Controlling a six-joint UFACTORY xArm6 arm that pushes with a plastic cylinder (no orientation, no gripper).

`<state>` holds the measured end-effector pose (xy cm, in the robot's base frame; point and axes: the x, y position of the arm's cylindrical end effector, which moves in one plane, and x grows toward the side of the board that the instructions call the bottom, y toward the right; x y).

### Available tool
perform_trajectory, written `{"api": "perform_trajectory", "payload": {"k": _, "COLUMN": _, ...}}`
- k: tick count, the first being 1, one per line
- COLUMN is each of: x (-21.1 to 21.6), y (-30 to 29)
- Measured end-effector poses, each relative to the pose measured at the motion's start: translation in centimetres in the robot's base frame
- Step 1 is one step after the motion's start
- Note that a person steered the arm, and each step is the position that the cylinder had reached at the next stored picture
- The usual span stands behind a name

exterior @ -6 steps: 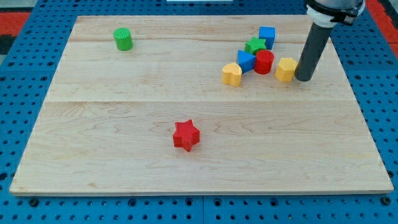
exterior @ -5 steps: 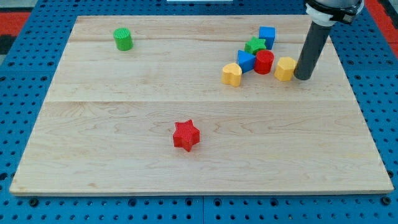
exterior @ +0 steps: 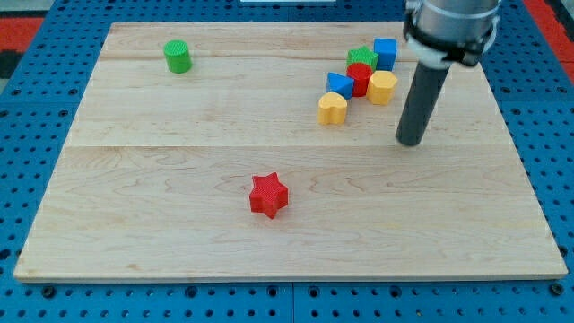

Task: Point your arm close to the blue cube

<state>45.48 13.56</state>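
My tip [exterior: 410, 141] sits below-right of the cube [exterior: 386, 51], well apart.

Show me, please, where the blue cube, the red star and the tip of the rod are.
blue cube [exterior: 386, 50], camera view, its front face.
red star [exterior: 268, 195], camera view, its top centre.
my tip [exterior: 410, 141], camera view, rod's lower end.

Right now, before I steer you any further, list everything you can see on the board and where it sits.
blue cube: 1, blue, view's top right, at the cluster's upper end
green star: 1, green, left of the blue cube
red cylinder: 1, red, cluster middle
yellow hexagonal block: 1, yellow, right of the red cylinder
blue triangular block: 1, blue, cluster's left
yellow heart: 1, yellow, cluster's bottom
green cylinder: 1, green, top left, alone
red star: 1, red, lower middle, alone
wooden board: 1, light wood
my tip: 1, dark, below-right of the cluster, touching nothing
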Motion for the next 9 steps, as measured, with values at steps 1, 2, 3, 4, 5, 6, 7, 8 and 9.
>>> {"api": "perform_trajectory", "payload": {"k": 1, "x": 1.8, "y": -7.3}}
{"api": "perform_trajectory", "payload": {"k": 2, "x": 0.8, "y": -15.6}}
{"api": "perform_trajectory", "payload": {"k": 3, "x": -4.0, "y": -19.5}}
{"api": "perform_trajectory", "payload": {"k": 4, "x": -8.1, "y": -14.9}}
{"api": "perform_trajectory", "payload": {"k": 5, "x": -9.8, "y": -10.7}}
{"api": "perform_trajectory", "payload": {"k": 6, "x": -13.5, "y": -10.8}}
{"api": "perform_trajectory", "payload": {"k": 7, "x": -16.3, "y": -10.9}}
{"api": "perform_trajectory", "payload": {"k": 8, "x": -16.5, "y": -10.1}}
{"api": "perform_trajectory", "payload": {"k": 9, "x": -17.6, "y": -10.1}}
